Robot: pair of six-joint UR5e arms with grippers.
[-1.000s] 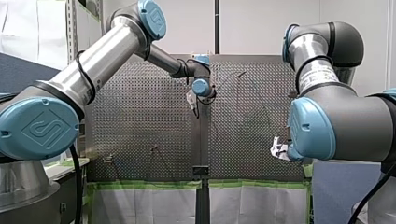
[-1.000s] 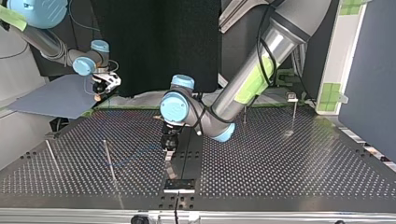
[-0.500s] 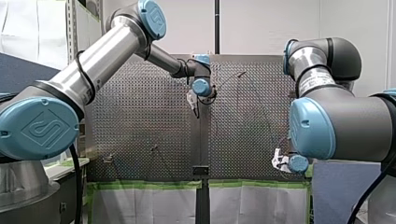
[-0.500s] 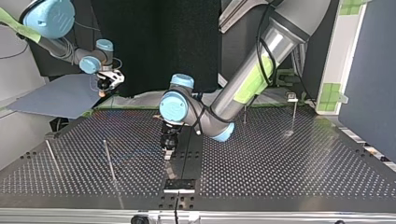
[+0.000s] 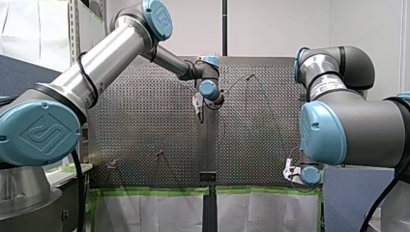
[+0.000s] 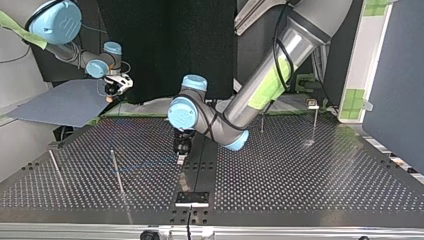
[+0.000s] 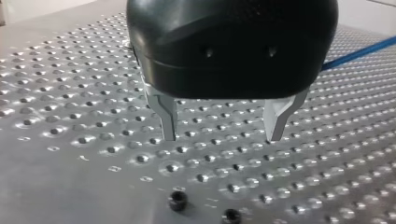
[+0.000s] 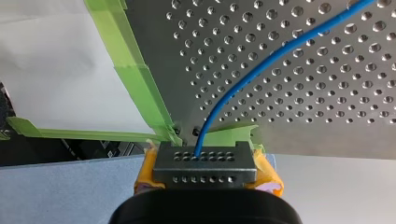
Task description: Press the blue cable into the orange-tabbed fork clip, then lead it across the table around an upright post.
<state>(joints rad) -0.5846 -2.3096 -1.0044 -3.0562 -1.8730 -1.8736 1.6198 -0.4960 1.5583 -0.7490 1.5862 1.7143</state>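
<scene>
Overall, thin curved blue cable (image 8: 261, 65) in right claw's (image 8: 200, 156) pinch; left claw (image 7: 222, 135) agape.

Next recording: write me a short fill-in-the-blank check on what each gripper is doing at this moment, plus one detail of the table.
1. My left gripper hangs over the perforated table with its fingers ____ and nothing between them.
2. My right gripper is ____ on the blue cable.
3. The tape along the table's edge, ahead of my right gripper, is ____ in colour.

Missing words: open; shut; green
</scene>
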